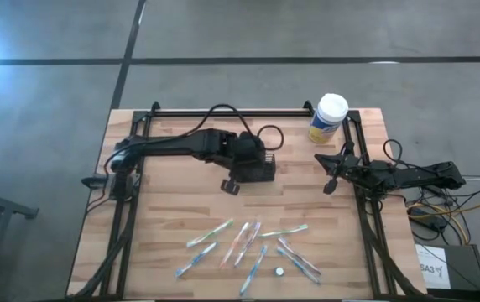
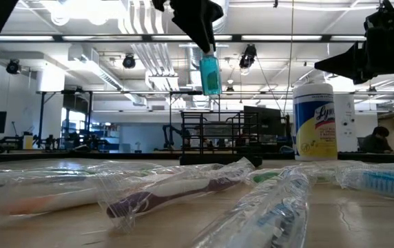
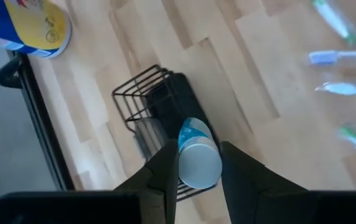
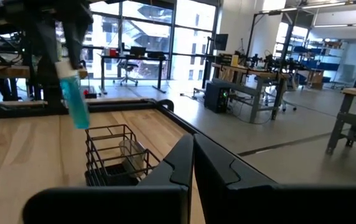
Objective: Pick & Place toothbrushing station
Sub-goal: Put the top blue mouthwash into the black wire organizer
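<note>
Left fingers (image 3: 165, 165) pinch a small teal bottle (image 3: 198, 155) just above the caddy (image 3: 159, 102); right gripper (image 4: 193, 155) waits clenched beside the canister (image 1: 330, 117). Caddy sits left of canister: light, stiff wire, best gripped by its rim

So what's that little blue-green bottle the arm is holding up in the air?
It is a small translucent teal plastic bottle with a rounded pale end, as the left wrist view shows. The left pincer grips it between its two dark fingers, hanging upright well above the wooden table. It hangs right over the black wire-mesh caddy without touching it. Nothing but the fingers touches the bottle. What it contains cannot be told.
</note>
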